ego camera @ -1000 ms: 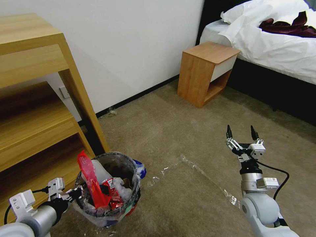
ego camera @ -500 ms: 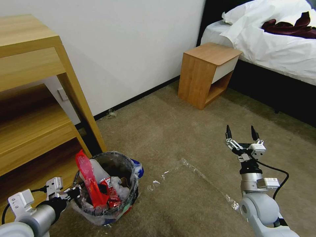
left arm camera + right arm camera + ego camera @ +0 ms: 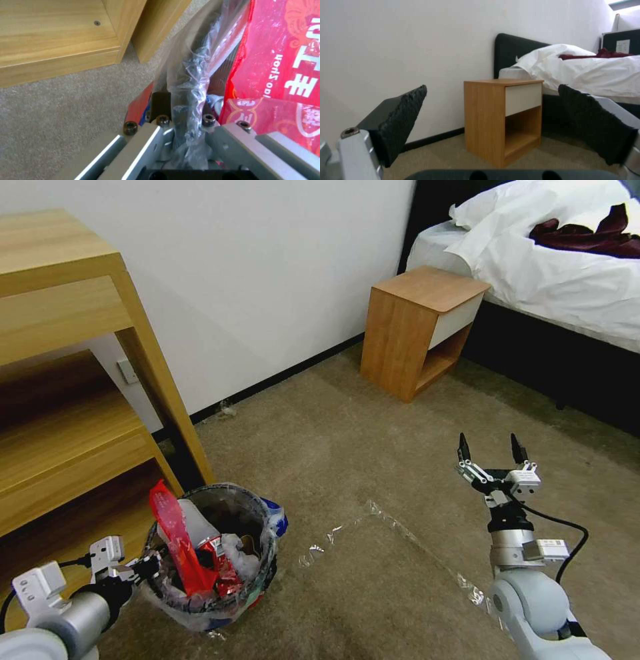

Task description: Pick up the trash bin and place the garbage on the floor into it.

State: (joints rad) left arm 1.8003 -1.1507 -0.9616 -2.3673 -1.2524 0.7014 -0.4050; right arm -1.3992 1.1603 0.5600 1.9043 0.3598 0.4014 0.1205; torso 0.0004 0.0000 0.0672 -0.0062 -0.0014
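- Bin (image 3: 212, 560): sits at about 7 o'clock in the head view, beside the leg of the wooden shelf unit (image 3: 73, 380). Whether its base rests on the carpet (image 3: 373, 447) or hangs just clear cannot be told.
- Left gripper (image 3: 152, 569): at the bin's 9 o'clock edge. In the left wrist view the fingers (image 3: 160, 102) are pressed together on the dark rim and the crumpled clear bag liner (image 3: 191, 75), one pad outside the wall and the other inside.
- Contents: a tall red wrapper (image 3: 179, 543) stands up out of the bin; smaller red packets and white wads lie below it.
- Right gripper (image 3: 489, 448): held at about 4 o'clock, well apart from the bin, pointing upward, its pads (image 3: 403, 117) spread wide and holding nothing.
- Floor: only strips of clear tape (image 3: 393, 527) and a small pale scrap (image 3: 228, 409) at the baseboard, around 9 o'clock, show on the open carpet.
- Background: a nightstand (image 3: 417, 330) and a bed (image 3: 553, 267) lie at 1 o'clock.
- Assessment: collection appears largely complete. Remaining, in my judgement, is the scrap by the wall, if it counts as litter, and setting the bin down.
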